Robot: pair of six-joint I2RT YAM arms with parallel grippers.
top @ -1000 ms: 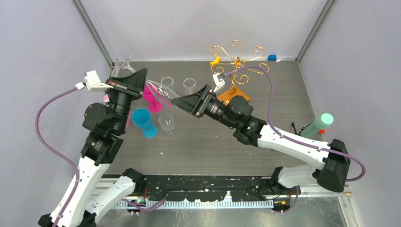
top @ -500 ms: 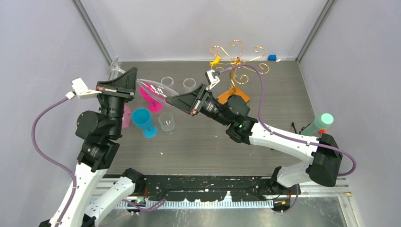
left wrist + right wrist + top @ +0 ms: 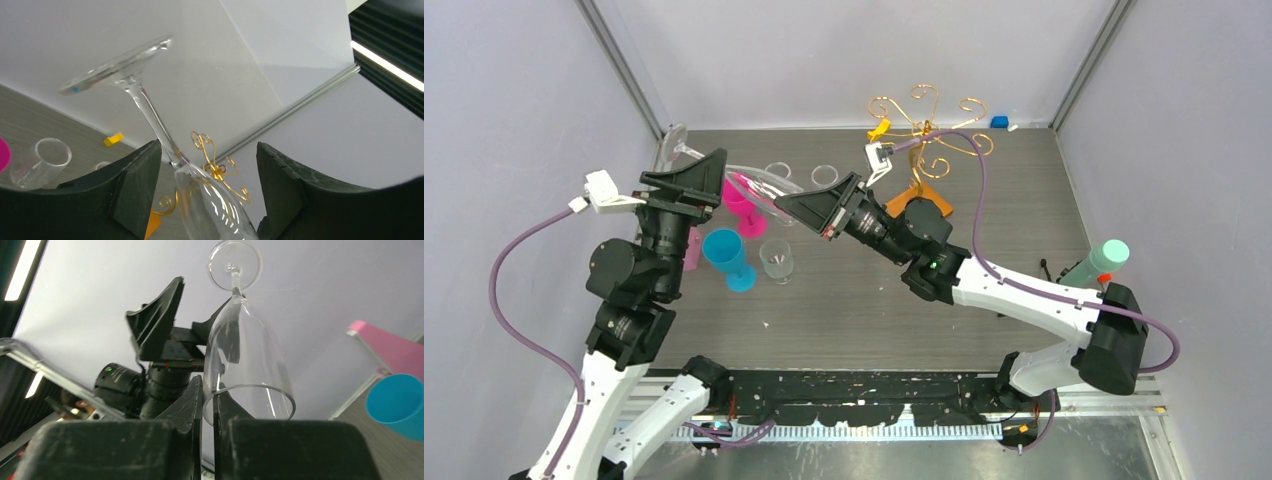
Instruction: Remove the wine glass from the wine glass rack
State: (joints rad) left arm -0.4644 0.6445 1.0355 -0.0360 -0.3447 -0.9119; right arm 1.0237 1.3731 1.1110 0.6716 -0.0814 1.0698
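Note:
A clear wine glass (image 3: 746, 173) hangs tilted in the air above the table's left half, its foot toward the back left corner. My right gripper (image 3: 781, 204) is shut on the bowl's rim, one finger inside and one outside; the right wrist view shows the rim (image 3: 250, 389) pinched there. My left gripper (image 3: 715, 168) stands open around the glass. In the left wrist view the stem (image 3: 150, 117) runs close past one finger and the bowl lies between the jaws (image 3: 208, 150). The gold wire wine glass rack (image 3: 929, 128) stands at the back on its orange base (image 3: 921, 200), with no glass on it.
On the left stand a pink glass (image 3: 742, 207), a blue cup (image 3: 724, 256), a small clear glass (image 3: 776, 259) and two clear cups (image 3: 824, 176). A teal cylinder (image 3: 1097, 262) lies at the right. A yellow block (image 3: 879, 128) and a blue block (image 3: 999, 122) sit near the back wall.
My right gripper reached the bowl's rim and shut on it. My left gripper, which held the stem, has opened. The glass is still tilted, its foot still toward the back left.

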